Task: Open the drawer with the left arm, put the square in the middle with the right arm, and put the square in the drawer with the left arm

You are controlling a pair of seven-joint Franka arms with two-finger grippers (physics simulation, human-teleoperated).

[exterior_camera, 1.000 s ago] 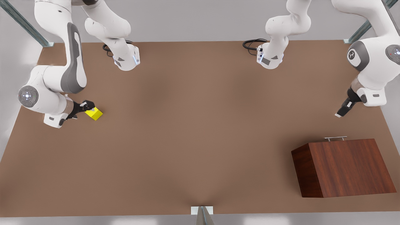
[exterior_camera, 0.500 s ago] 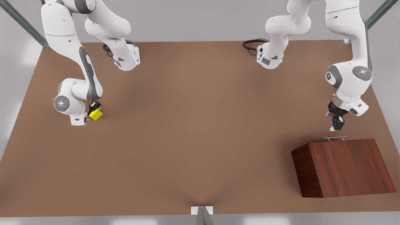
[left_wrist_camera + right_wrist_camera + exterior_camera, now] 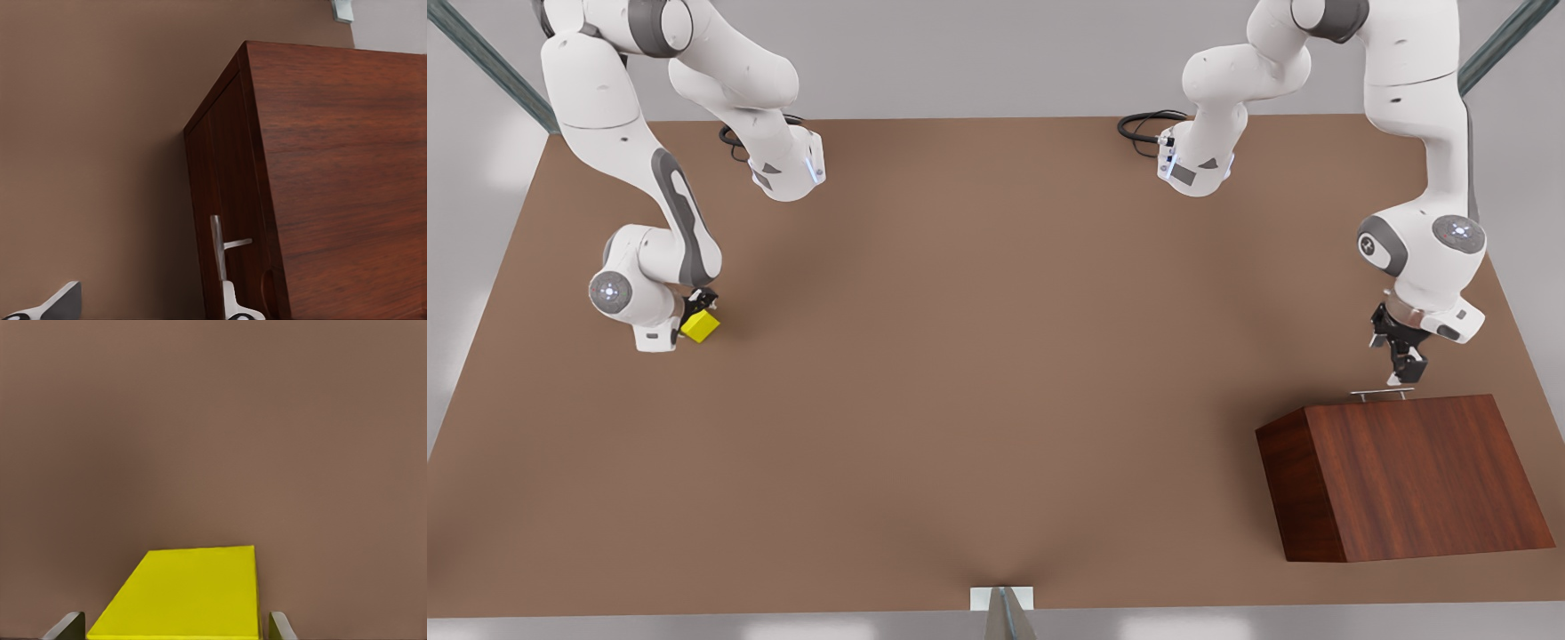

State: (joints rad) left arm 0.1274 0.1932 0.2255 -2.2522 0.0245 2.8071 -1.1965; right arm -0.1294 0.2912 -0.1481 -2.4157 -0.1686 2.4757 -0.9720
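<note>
Left gripper (image 3: 1398,377): points down, fingers spread just short of the thin silver bar handle (image 3: 1381,392), at 4 o'clock on the brown counter (image 3: 996,356).
Right gripper (image 3: 694,313): fingers parted, straddling the small yellow cube (image 3: 700,326), at 9 o'clock.
Dark wooden box's drawer (image 3: 223,220): closed.

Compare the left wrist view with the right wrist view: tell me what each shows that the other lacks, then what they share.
Left wrist view alone: the dark wooden box with the drawer's silver handle, and the left pincer open just short of that handle.

Right wrist view alone: the yellow square between the open right pincer's fingers.

Both: the brown tabletop.
</note>
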